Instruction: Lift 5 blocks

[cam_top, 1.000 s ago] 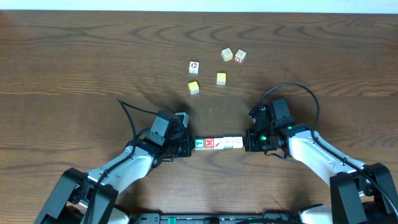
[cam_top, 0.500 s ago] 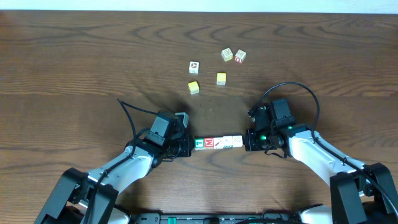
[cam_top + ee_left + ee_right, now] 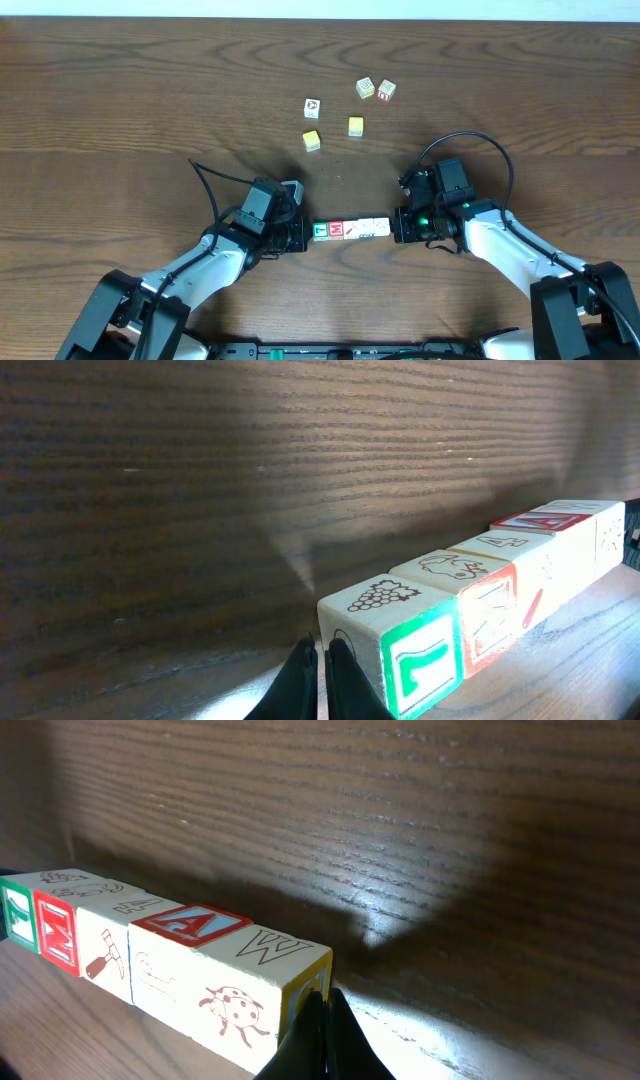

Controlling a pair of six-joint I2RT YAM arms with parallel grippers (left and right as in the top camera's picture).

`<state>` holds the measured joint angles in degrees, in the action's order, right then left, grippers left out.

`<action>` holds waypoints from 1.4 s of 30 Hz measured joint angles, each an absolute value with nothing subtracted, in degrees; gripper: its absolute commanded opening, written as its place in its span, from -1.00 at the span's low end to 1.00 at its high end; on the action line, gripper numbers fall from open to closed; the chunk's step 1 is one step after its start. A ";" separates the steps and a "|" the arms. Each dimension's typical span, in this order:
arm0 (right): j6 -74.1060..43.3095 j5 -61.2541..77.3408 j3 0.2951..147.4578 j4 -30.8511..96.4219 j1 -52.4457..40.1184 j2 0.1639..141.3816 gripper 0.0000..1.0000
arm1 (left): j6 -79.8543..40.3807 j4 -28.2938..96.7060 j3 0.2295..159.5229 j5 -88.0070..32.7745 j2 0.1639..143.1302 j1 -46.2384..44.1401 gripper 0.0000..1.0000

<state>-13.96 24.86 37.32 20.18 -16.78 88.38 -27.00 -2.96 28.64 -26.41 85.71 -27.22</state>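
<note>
Row of five blocks pinched end to end between two arms, the scene read from the front of the table to its back. Nearest the front edge, the left gripper and the right gripper are seen facing each other, each with its jaws closed on nothing and used as a blunt pusher. In the left wrist view the closed fingertips are pressed against the outer face of the green-faced block. In the right wrist view the closed fingertips are set against the end of the ladybird block. The row is held straight, face against face, between the two grippers; whether it is already clear of the wood cannot be told. For a sound lift, the inward pressure is best kept equal and in line with the row's axis. Both arms should be raised together at one rate, since any skew or slackening is judged likely to let the middle blocks buckle and drop. Beyond the row, well apart from it, the nearer yellow cube and the farther yellow cube are shown. The pale cubes lie farther back and are left out of the lift.
</note>
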 measured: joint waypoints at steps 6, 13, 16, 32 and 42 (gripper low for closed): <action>-13.98 22.61 37.32 19.22 -18.50 88.38 -0.97 | -27.03 -2.83 28.64 -25.96 85.71 -27.09 -0.85; -13.96 22.17 37.32 18.98 -18.94 88.38 -0.97 | -27.03 -2.83 28.64 -25.32 85.71 -27.09 -0.86; -13.96 22.17 37.32 18.98 -18.94 88.38 -0.97 | -27.03 -2.83 28.64 -25.34 85.71 -27.09 -0.86; -15.94 22.15 37.32 19.03 -18.94 88.38 -0.97 | -27.22 -2.85 28.64 -25.39 85.71 -27.09 -0.86; -16.53 22.15 37.32 19.05 -18.94 88.38 -0.98 | -27.22 -2.85 28.64 -25.39 85.71 -27.09 -0.85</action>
<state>-16.53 22.15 37.32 19.05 -18.94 88.38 -27.22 -2.85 28.64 -25.39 85.71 -27.09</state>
